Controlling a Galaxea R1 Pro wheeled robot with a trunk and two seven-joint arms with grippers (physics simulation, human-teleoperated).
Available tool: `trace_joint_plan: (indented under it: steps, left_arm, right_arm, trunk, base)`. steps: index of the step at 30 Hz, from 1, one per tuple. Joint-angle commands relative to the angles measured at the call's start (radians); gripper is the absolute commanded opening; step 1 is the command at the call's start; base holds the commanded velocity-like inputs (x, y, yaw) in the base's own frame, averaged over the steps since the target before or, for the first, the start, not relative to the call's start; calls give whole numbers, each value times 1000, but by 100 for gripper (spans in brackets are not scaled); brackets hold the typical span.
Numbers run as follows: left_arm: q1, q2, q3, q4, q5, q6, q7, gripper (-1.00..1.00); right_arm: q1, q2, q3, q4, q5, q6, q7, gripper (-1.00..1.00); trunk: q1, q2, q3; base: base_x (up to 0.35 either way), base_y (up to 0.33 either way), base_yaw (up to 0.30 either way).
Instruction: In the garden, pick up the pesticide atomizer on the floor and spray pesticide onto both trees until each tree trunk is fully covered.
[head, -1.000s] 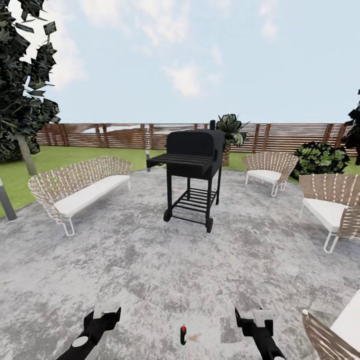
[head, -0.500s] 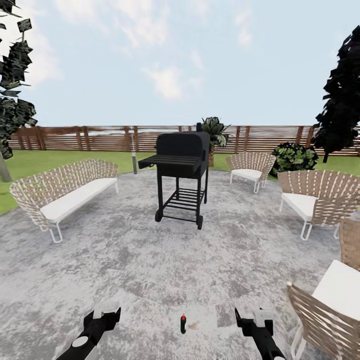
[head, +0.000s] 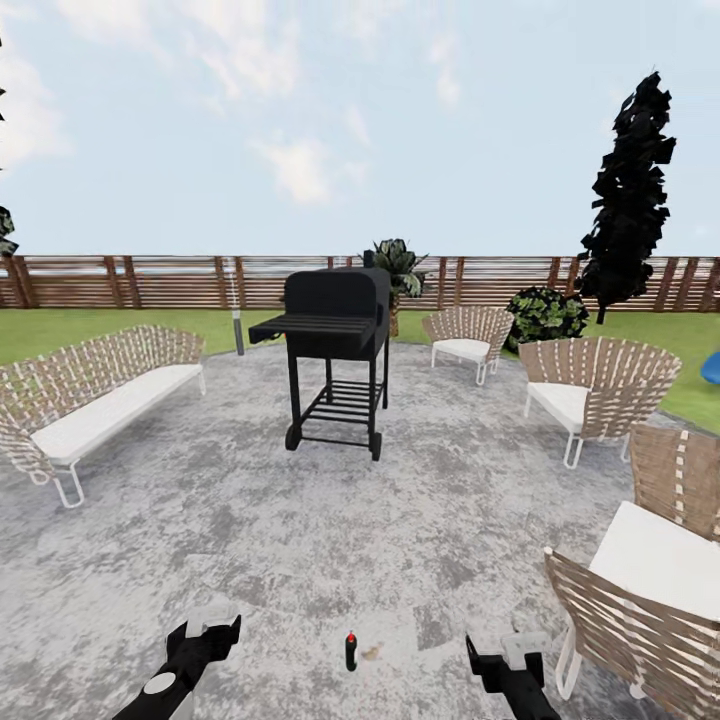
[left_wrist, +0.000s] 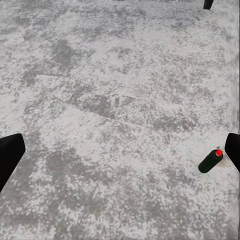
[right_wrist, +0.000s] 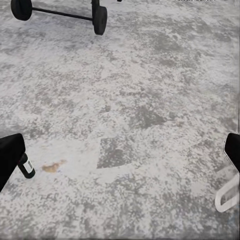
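The pesticide atomizer (head: 351, 650), a small dark bottle with a red top, stands on the grey speckled paving between my two arms. In the left wrist view the pesticide atomizer (left_wrist: 210, 161) lies close to one finger; in the right wrist view the pesticide atomizer (right_wrist: 26, 166) sits beside the opposite finger. My left gripper (head: 213, 625) (left_wrist: 120, 152) hangs open over bare paving. My right gripper (head: 510, 648) (right_wrist: 120, 155) is open too, holding nothing. One tree and its trunk are in view on the right; the other tree's trunk is out of view.
A black wheeled grill (head: 335, 340) stands ahead on the paving. A wicker sofa (head: 90, 400) is to the left, and wicker chairs (head: 590, 385) (head: 650, 600) crowd the right. Beyond are the lawn (head: 100, 325), a slatted fence (head: 150, 280) and a black-leaved narrow tree (head: 628, 190).
The camera has swung to the right, so grill, sofa and chairs slid left in the picture and more chairs came in at the right. Both grippers stay open.
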Motion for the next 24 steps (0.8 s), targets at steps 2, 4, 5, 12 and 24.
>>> trace_joint_plan:
  steps: [2,4,5,12,24]
  left_arm:
    - [0,-1,0,0,-1,0,0,100]
    - [0,-2,0,1,-1,0,0,100]
    - [0,-3,0,1,-1,0,0,100]
    - [0,-5,1,1,-3,0,0,100]
    - [0,-3,-2,0,-2,0,0,100]
  right_arm:
    - [0,-4,-1,4,47,-1,0,100]
    - [0,-6,-1,8,72,-2,0,100]
    - [0,-6,-1,8,79,-2,0,100]
    - [0,-2,0,10,91,-1,-1,100]
    - [0,4,0,5,95,0,-1,100]
  trunk:
    - [0,0,2]
    - [0,0,4]
    - [0,0,5]
    - [0,0,7]
    - [0,0,7]
  base:
    - [0,1,-210]
    - [0,0,-210]
    - [0,0,-210]
    - [0,0,-77]
    - [0,0,-2]
